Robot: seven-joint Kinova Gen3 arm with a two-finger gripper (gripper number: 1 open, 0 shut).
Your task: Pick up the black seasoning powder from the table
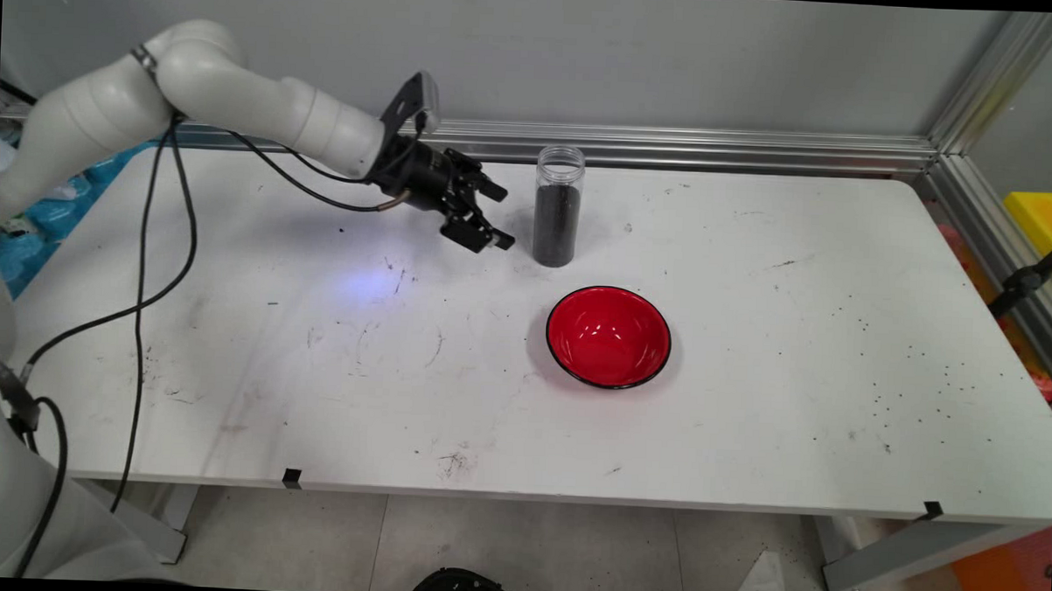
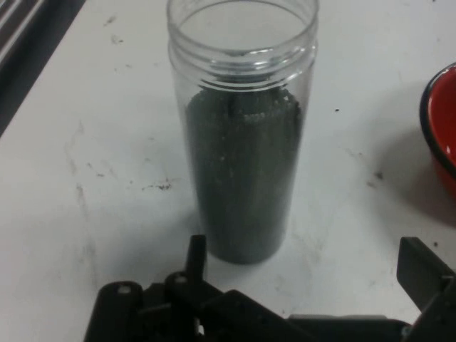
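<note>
A tall clear plastic jar point(image 1: 557, 206) without a lid stands upright near the table's back edge, filled about three quarters with dark grains. My black gripper point(image 1: 496, 216) hovers just left of it, open, with nothing between its fingers. In the hand view the jar point(image 2: 242, 135) stands straight ahead, left of the middle of the gap between the two fingers point(image 2: 197, 254). A red bowl point(image 1: 609, 336) with a black rim sits empty in front of the jar, and its edge point(image 2: 440, 132) shows at the hand view's right side.
The white table point(image 1: 750, 382) is scuffed, with small dark grains scattered on its right part. An aluminium rail point(image 1: 715, 147) runs along the back edge and the right side. Black cables point(image 1: 147, 256) hang from the arm at the left.
</note>
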